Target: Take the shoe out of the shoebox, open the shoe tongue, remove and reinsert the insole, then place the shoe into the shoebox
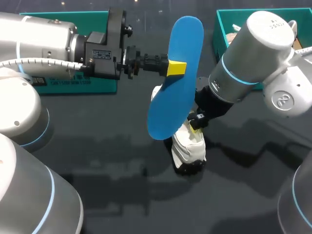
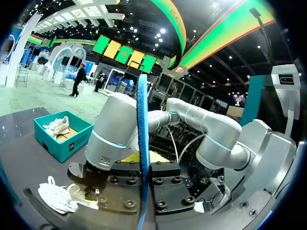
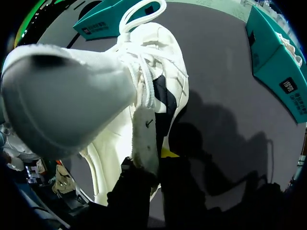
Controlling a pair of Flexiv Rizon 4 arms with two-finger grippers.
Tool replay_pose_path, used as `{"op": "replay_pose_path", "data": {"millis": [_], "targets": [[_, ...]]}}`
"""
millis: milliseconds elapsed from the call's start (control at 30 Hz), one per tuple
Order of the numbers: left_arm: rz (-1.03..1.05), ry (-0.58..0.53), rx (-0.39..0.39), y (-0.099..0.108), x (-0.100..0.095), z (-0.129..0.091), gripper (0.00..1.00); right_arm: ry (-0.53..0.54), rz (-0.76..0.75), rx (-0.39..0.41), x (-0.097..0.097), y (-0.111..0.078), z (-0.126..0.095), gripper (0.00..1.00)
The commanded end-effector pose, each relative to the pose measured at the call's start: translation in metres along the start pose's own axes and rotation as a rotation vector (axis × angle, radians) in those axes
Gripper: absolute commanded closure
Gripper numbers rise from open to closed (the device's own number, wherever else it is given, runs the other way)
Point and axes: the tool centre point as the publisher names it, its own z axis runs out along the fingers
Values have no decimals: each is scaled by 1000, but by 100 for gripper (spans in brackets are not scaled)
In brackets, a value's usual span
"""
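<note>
Dark glossy table (image 1: 112, 165), both arms over its middle. Noted: left gripper (image 1: 176, 68) pinched shut on blue insole (image 1: 175, 92), held upright in the air. right gripper (image 1: 196, 127) clamped on the tongue of white shoe (image 1: 189, 148), which rests on the table beside the insole's lower end. teal shoebox (image 1: 222, 34) behind right arm; second teal box (image 1: 73, 85) under left arm.

L arm (image 1: 44, 36) jaws clamped (R arm (image 1: 258, 48) too).

Silver-grey arms (image 1: 263, 48), blue rings (image 1: 239, 77), seemingly corrugated cable (image 1: 44, 62), yellow-tipped fingers (image 1: 176, 68).
</note>
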Motion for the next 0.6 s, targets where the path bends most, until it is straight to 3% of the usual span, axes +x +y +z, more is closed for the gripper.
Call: {"op": "replay_pose_path", "data": {"millis": [33, 300, 600], "targets": [[1, 0, 2, 1, 0, 1, 100, -12, 60, 9, 7, 7, 11, 100], [1, 0, 2, 1, 0, 1, 100, -16, 188, -10, 14, 6, 23, 100], [1, 0, 2, 1, 0, 1, 100, 13, 176, -15, 12, 8, 37, 100]]}}
